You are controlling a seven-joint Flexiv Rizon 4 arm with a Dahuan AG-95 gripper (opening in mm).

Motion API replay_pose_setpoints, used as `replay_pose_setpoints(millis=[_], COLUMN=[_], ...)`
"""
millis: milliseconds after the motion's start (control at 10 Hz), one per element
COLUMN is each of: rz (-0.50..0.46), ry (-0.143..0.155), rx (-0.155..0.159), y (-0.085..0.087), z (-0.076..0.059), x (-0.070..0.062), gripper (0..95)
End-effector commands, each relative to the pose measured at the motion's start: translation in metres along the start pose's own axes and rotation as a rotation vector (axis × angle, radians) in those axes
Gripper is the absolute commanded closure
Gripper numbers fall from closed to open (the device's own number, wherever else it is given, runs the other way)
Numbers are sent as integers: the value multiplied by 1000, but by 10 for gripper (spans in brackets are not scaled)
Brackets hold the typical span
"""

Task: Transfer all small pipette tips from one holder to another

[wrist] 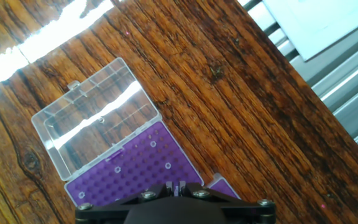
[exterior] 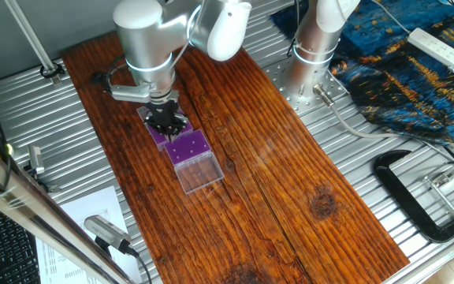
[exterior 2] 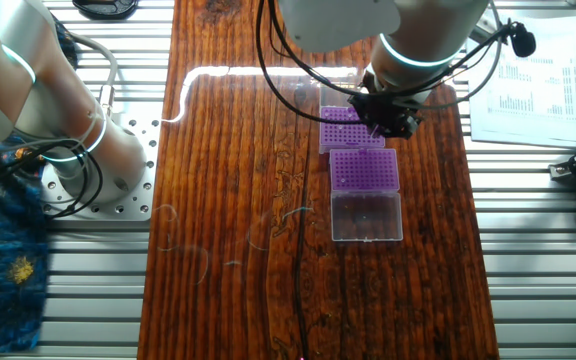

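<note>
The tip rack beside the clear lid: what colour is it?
Purple, seen best in the other fixed view: the tip rack.

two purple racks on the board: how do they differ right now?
One rack lies fully in view; the other rack is partly covered by the gripper above it.
The uncovered rack has its clear lid folded flat on the wood; an open clear lid shows on the covered rack too.
The uncovered rack holds a few scattered small pipette tips; the other rack's contents are partly hidden.
Both are purple hole grids, end to end.
</note>
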State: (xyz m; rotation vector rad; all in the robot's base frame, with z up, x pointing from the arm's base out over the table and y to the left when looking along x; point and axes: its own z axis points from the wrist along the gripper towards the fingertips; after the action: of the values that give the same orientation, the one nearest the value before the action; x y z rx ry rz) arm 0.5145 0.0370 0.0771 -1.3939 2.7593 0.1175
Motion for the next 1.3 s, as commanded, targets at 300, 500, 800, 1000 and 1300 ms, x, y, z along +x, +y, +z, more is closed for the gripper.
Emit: replay_pose_setpoints(millis=[300,500,800,1000,1300], rz=[-2,-3,-8,-7,-10], ry=[-4,-6,-6,-4,2], rx=[2,3,5,6,10], y=[3,4,5,5,6], z=[2,3,2,2,3], x=[4,6,7,8,9], gripper=[950,950,950,950,950])
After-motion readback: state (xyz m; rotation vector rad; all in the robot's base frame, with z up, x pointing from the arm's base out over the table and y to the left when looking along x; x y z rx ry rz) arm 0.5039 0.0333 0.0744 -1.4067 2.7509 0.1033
